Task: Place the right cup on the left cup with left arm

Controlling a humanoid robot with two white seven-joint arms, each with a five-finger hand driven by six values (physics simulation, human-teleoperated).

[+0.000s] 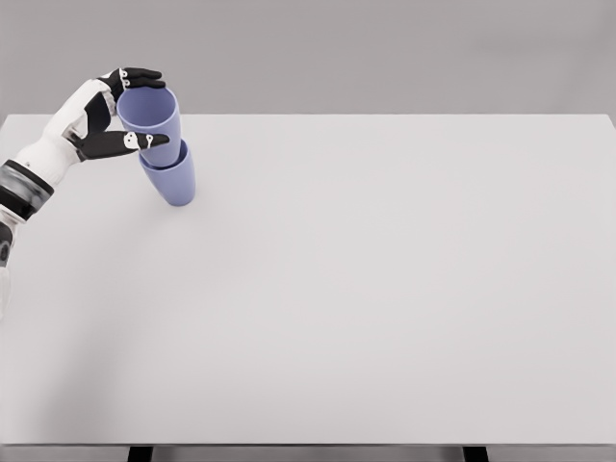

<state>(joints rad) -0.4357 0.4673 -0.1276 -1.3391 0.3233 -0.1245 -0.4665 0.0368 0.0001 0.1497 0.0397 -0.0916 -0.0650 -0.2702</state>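
The upper cup (147, 114) is just entering the mouth of the lower cup (170, 175), not yet seated, and the left hand (123, 111) fingers are curling around it, still holding it.

No legible text, label or number on any surface

Even, bright, diffuse rendered light with no glare, only a faint soft shadow on the table (385, 308) toward seven o'clock, and slightly soft focus throughout
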